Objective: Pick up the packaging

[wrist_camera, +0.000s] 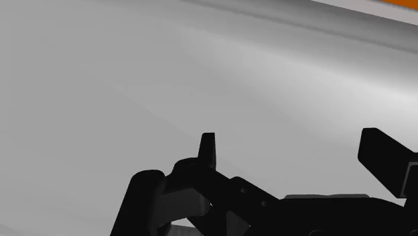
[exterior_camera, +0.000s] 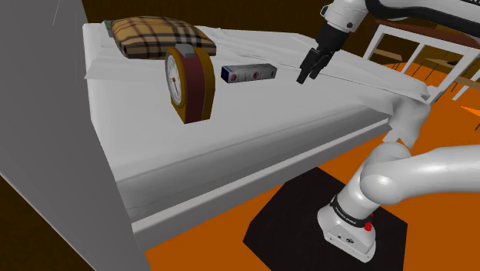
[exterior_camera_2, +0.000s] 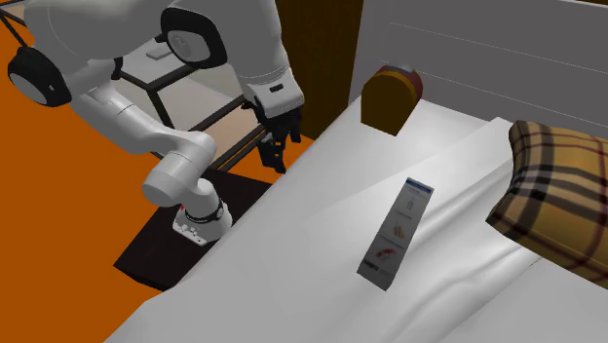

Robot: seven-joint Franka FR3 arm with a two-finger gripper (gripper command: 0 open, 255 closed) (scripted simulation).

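The fingers (wrist_camera: 208, 147) are held apart, with nothing clasped between them; bare white sheet lies beneath them. In the shoulder view the fingers (exterior_camera: 306, 75) hang over the bed (exterior_camera: 254, 131), clear of its surface. The packaging (exterior_camera: 248, 74), a flat oblong box printed white with a dark blue end and red marks, lies flat on the sheet well apart from the fingers, further in over the mattress. A wooden clock (exterior_camera: 189, 83) stands upright near the box, and a plaid pillow (exterior_camera: 158, 37) lies past it; both are well apart from the fingers.

The step in hand is judged to be the approach: the box is not yet reached and no grasp is begun. For the next move the fingers would need to be carried inward over the bed until the box sits between them, turned so that its narrow width is spanned, and lowered onto the soft sheet before being closed. The clock should be kept clear of.
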